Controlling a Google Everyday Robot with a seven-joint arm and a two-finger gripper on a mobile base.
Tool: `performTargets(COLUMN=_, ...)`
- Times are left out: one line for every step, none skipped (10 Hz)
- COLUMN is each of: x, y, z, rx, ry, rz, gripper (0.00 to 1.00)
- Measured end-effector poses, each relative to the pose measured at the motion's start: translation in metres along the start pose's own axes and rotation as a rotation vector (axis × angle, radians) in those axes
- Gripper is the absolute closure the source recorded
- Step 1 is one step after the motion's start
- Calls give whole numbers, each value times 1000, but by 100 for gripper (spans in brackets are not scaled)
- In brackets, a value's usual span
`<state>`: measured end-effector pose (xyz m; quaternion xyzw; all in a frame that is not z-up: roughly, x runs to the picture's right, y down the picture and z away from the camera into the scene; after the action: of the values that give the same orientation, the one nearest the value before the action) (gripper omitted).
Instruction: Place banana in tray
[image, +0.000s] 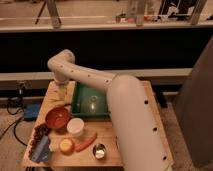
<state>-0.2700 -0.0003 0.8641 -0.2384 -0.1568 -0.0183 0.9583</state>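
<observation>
The green tray sits at the back middle of the wooden table. My gripper hangs from the white arm, pointing down over the table's left back part, just left of the tray's left rim. A pale yellow shape, which looks like the banana, lies right under the gripper on the table, outside the tray, between the rim and the red bowl. I cannot tell whether the gripper touches it.
A red bowl, a white cup, an orange-red stick, a yellow-orange ball, a metal cup and a blue item fill the table's front left. The arm covers the table's right side.
</observation>
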Motion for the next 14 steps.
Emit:
performTargets(x=-1, y=-1, z=2, rx=3, ry=3, rz=-3, gripper=20)
performTargets(x=-4, y=-2, z=5, rx=-1, ry=1, rz=-5, gripper=20)
performTargets(x=-7, y=-2, z=8, rx=-7, ry=-4, rz=-3, gripper=20)
performTargets(x=-8, y=-3, z=11, rx=-14, ry=-10, rz=-1, gripper=20)
performTargets(x=-8, y=-5, z=14, rx=-19, ry=-15, rz=0, gripper=20)
performTargets(x=-8, y=-5, z=18, rx=-27, ry=-18, rz=-5, gripper=20)
performTargets(x=-9, y=-4, z=22, rx=-33, ry=-21, rz=-14, gripper=20)
performTargets(x=-12, y=-3, z=29, rx=-40, ry=-30, rz=-45, gripper=20)
performTargets(x=-14, y=-2, z=33, rx=-42, ry=-36, rz=-77, gripper=20)
performTargets(x=-14, y=-3, z=37, rx=-47, ry=-46, rz=-119, gripper=20)
performTargets(x=-13, y=-4, z=40, rx=-52, ry=-50, rz=-172, gripper=20)
performTargets(x=-13, y=-4, z=43, rx=-57, ry=-52, rz=-231, gripper=20)
performTargets(x=-14, y=-4, z=46, rx=-61, ry=-56, rz=-277, gripper=20)
performTargets(x=-15, y=-4, z=48, rx=-63, ry=-63, rz=-316, gripper=20)
